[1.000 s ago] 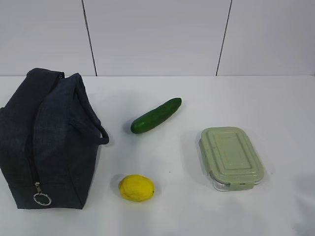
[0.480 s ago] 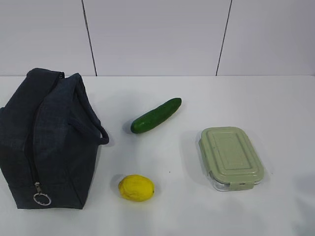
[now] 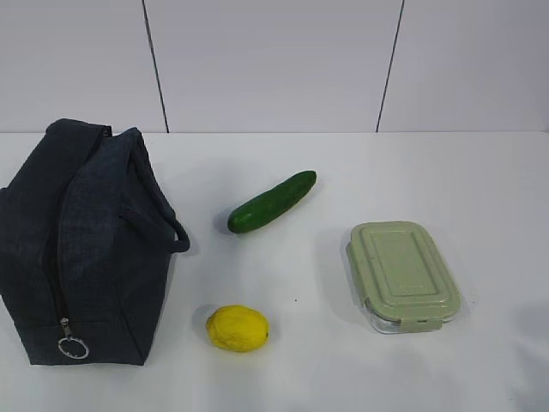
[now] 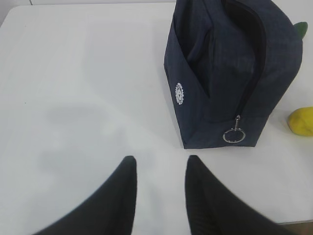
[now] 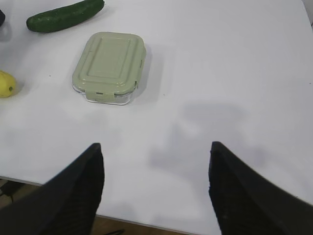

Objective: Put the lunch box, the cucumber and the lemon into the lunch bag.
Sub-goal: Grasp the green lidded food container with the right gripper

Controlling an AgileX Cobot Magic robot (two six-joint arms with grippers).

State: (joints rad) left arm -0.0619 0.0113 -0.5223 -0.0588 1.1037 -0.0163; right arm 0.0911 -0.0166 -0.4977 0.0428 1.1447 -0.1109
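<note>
A white counter (image 3: 343, 360) fills the exterior view, with no robot arm showing in it. At the left of the frame stands the lunch bag (image 3: 81, 249), dark navy and boxy, its zipper running down the near end to a metal ring pull (image 3: 73, 347) at lower left. The zipper looks closed, though the top of the bag is not fully visible. A strap handle loops out toward the centre.

The cucumber (image 3: 272, 202) lies just above centre, angled up to the right. The lemon (image 3: 237, 328) sits at lower centre, near the bag but apart from it. The lunch box (image 3: 401, 273), clear with a pale green lid, rests at centre right, well apart from the bag.

In the left wrist view, the left hand (image 4: 159, 169) shows at the bottom of the frame, its fingers partly open and holding nothing, with the bag's ring pull ahead at right of centre. In the right wrist view, the right hand (image 5: 156, 156) is spread wide and empty at the bottom edge, with the lunch box at upper left.

Nothing is packed yet; the task appears to be at its very start. The next move probably calls for opening the bag, likely the left hand reaching for the ring pull.
</note>
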